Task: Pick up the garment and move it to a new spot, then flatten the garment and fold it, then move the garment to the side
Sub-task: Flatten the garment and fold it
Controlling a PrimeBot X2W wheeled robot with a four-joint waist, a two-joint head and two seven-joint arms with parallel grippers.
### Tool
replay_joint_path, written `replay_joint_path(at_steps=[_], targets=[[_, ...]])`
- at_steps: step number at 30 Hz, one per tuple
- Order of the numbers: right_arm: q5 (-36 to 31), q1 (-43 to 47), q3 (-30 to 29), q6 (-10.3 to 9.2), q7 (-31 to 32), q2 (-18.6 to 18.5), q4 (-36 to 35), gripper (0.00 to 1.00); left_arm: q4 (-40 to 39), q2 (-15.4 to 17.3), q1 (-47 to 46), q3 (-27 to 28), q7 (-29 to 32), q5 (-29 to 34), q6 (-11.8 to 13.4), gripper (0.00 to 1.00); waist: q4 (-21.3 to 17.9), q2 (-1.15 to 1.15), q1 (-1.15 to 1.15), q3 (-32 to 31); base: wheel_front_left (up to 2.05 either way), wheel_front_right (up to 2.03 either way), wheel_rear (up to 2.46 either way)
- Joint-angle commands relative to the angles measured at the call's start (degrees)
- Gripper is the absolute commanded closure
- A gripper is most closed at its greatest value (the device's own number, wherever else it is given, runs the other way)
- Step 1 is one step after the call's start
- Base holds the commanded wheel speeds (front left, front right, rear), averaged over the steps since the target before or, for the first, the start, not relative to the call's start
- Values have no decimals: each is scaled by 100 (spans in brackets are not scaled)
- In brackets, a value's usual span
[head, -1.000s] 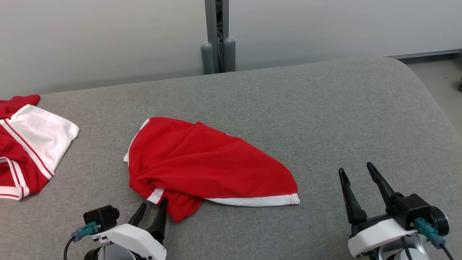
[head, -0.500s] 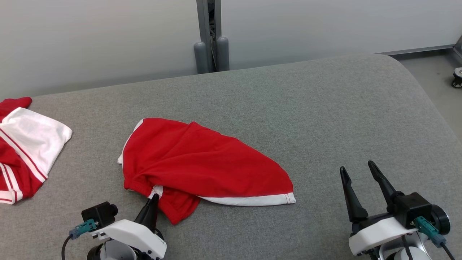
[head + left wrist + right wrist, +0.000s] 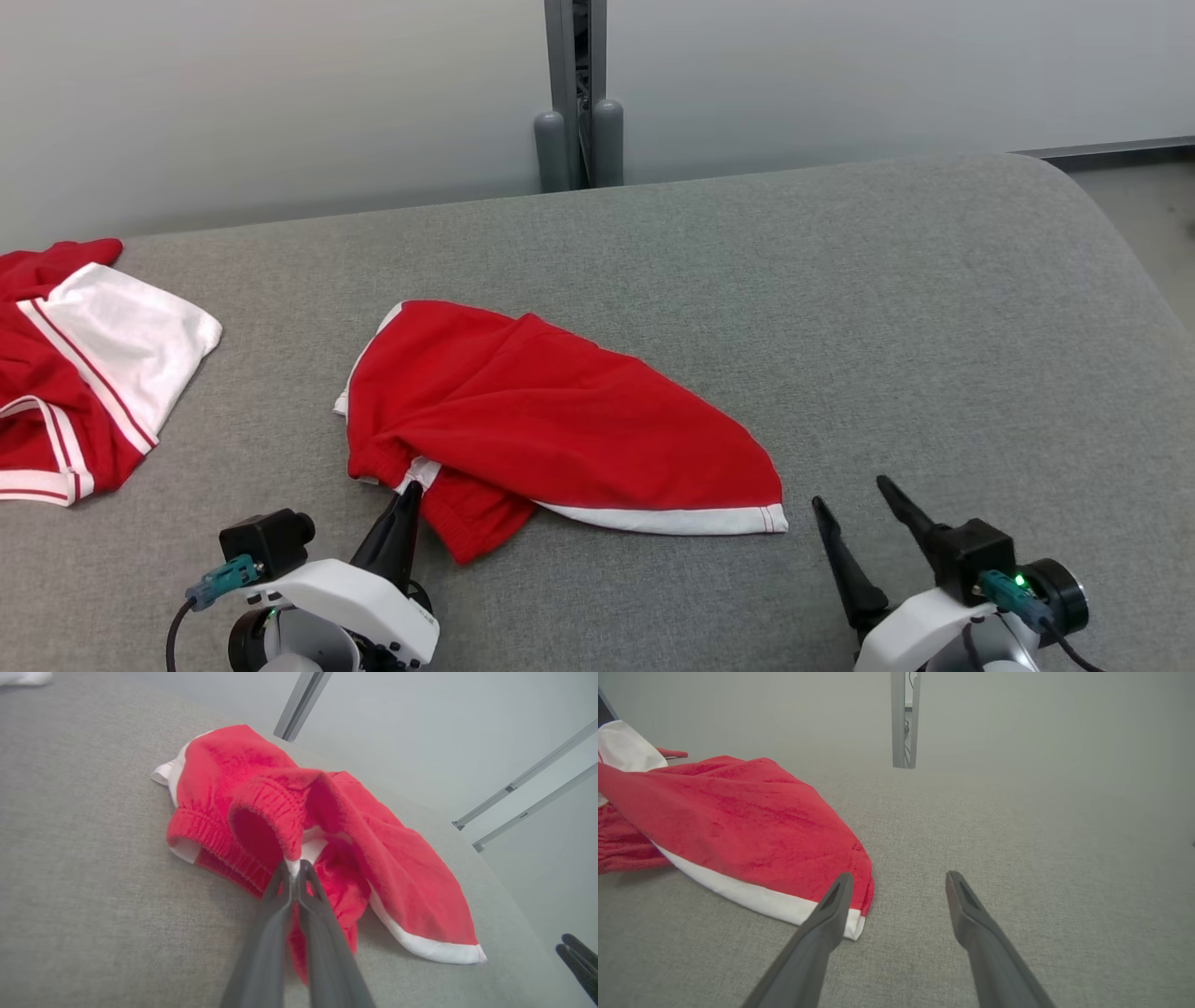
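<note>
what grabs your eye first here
The red shorts with white trim lie crumpled in the middle of the grey padded surface. The left gripper is pinched shut on their waistband edge, while the right gripper stands open beside the hem corner. Another red-and-white garment lies far left.

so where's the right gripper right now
In the head view the right gripper sits at the lower right, open over the grey surface, just right of the white-trimmed corner of the red garment.

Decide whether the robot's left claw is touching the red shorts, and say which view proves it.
Touching. In the left wrist view the left claw is shut on the red shorts, a white-edged fold of waistband pinched between its tips.
</note>
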Motion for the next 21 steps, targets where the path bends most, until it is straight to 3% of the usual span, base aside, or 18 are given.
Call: replay_joint_path(at_steps=[1,10,21], targets=[[-20,-111,165,-2,63,-67,193,0,-69,62,60,-23,15,58,-29,100,64,0,0,14,0,0,0],[226,-562,982,-2,14,-243,1129,0,-292,73,101,-130,77,111,61,100,222,0,0,130,0,0,0],[493,-1129,1570,-2,-232,-248,2018,25,-494,113,83,-179,142,122,155,100,314,0,0,304,0,0,0]])
